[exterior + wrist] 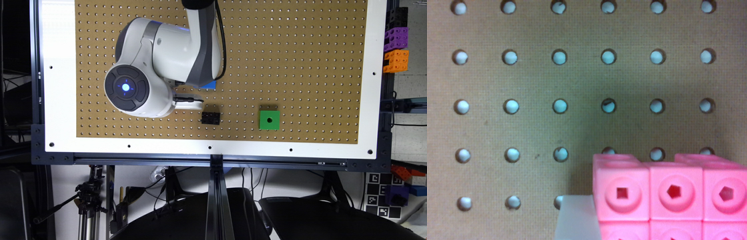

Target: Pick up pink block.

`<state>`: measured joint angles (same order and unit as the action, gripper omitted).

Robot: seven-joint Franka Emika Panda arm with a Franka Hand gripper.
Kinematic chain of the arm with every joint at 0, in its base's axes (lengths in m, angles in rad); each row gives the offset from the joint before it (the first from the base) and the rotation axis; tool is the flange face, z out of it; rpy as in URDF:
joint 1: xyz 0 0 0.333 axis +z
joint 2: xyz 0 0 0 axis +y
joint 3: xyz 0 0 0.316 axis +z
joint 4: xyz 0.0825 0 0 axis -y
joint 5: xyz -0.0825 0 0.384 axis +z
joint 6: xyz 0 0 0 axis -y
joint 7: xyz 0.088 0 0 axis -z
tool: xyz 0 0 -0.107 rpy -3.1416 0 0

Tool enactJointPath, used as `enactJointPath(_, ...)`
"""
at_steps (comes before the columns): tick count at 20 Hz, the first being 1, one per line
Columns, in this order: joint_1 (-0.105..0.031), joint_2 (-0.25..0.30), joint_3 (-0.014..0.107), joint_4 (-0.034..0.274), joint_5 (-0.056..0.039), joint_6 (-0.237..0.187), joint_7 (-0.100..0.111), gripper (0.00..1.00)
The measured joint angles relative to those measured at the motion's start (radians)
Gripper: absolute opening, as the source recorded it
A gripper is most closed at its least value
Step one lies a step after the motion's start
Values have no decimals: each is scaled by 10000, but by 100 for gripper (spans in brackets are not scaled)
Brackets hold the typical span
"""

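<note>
A brown pegboard framed by a white border is seen from above in the exterior view, and the white robot arm is stretched over its middle, toward the exterior view's left. The gripper shows as a small white part at about four o'clock from the arm's round end cap with the blue light. A black block of linked cubes lies on the board just beside that white part, at roughly four o'clock from it, without touching it. A green square block with a round hole in its top sits at three o'clock from the black one, well apart. A corner of a blue block is seen at the edge of the arm, at about twelve o'clock from the black block. Off the board, at the exterior view's right, purple and orange cube blocks are stacked on the frame. In the wrist view the pink block is seen very close to the camera over the pegboard; three linked cubes with round sockets are visible across its near face. A pale, blurred flat shape adjoins the block's side. How far the claw is open, and whether the pink block is held by it, cannot be told.
</note>
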<state>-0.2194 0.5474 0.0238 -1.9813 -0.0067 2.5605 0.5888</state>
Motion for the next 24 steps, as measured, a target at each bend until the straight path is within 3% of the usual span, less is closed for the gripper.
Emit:
enactJointPath(4, -1, -219, 0, -3, 0, -194, 0, 0)
enactJointPath(16, -1, -1838, 0, -11, 0, -1845, 0, 0)
enactJointPath(24, -1, -1940, 0, -31, 0, -1954, 0, 0)
